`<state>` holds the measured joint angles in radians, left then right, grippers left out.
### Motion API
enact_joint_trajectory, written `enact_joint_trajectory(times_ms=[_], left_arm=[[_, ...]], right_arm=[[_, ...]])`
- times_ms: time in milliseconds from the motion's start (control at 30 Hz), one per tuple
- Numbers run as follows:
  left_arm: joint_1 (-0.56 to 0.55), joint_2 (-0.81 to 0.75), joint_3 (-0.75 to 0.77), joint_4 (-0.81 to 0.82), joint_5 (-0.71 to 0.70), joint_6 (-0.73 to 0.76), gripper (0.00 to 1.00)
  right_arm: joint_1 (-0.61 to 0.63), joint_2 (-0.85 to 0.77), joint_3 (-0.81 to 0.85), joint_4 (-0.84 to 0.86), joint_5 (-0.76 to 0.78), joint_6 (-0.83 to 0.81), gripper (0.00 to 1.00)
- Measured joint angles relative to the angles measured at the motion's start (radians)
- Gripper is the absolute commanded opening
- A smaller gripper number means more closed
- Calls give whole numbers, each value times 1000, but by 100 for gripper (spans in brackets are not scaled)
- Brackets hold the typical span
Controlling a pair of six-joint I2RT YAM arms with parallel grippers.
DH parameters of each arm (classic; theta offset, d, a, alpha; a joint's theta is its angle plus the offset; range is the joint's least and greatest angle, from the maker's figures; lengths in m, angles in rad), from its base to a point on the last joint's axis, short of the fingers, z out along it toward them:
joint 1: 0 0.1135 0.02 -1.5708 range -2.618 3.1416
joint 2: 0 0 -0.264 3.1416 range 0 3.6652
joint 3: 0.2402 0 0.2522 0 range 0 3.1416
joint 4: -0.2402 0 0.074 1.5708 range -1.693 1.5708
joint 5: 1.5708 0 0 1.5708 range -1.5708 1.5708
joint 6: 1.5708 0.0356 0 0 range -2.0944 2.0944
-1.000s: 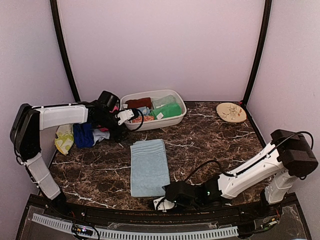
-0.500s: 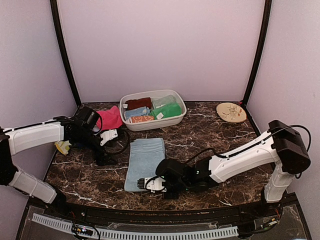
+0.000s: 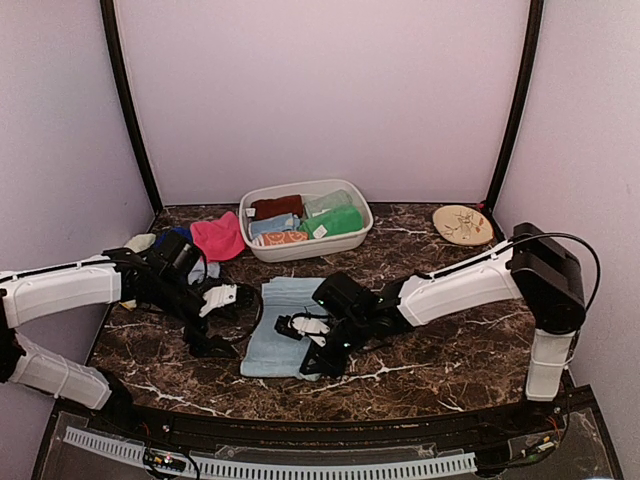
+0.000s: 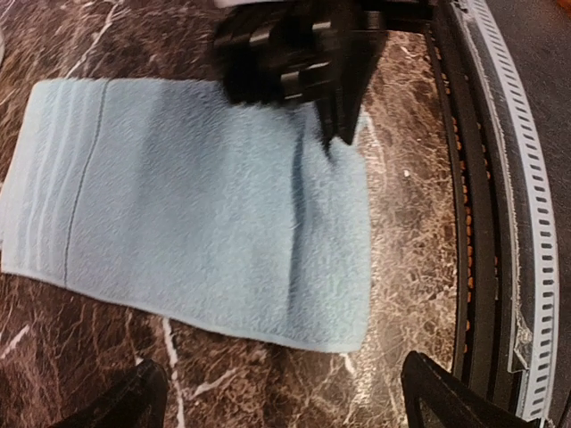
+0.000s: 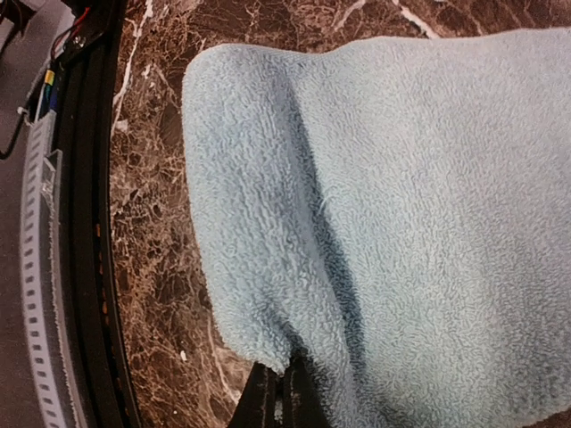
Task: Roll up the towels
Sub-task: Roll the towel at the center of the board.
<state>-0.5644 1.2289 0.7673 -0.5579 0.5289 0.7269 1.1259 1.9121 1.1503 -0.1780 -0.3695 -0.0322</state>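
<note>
— What's getting lost from sight here?

— The right claw (image 5: 277, 397) is sitting at the very bottom edge of its own camera. Only its dark fingertips are showing, pressed together on the near right corner of the pale blue towel (image 5: 401, 223). The pinched cloth is bunching into a ridge and throwing a shadow along it. From above, the claw's black body is covering that same corner.

— And on the left?

— The left claw (image 4: 281, 406) is showing just two dark fingertips in the lower corners of its wrist view, spread wide and gripping nothing. I can't tell whether they are touching the marble. Behind that arm, a royal blue towel (image 3: 178, 237) and a yellowish cloth (image 3: 140, 242) are peeking out, mostly covered. A pink towel (image 3: 218, 238) is lying in the open beside them.

— The tub?

— The white tub (image 3: 255, 245) is holding a dark red towel (image 3: 277, 207), a green towel (image 3: 338, 220) and others that are packed too tightly to tell apart.

— How are the arms sitting?

— The right arm is rising over its base at the right edge, then sloping down leftward across the worktop (image 3: 440, 340) to the towel. The left arm is stretching in low from the left, its claw pointing down just beside the towel's left long edge. Apart from that ridge, the towel is lying flat and unrolled in the middle of the worktop.
</note>
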Motion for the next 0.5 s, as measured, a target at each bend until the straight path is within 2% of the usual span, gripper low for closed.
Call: enact_joint_trajectory(times_ms=[200,400,500], left_arm=[[-105,33,-5,11,1,23,89],[-186,116,-5,48,-37,32,86],[-225,156,-3,71,-62,33,78]], right_arm=[[-71,73,0,60,-208,151,0],[-105,103,0,99,-311,251,0],[-110,103,0,110,-333,278,0]])
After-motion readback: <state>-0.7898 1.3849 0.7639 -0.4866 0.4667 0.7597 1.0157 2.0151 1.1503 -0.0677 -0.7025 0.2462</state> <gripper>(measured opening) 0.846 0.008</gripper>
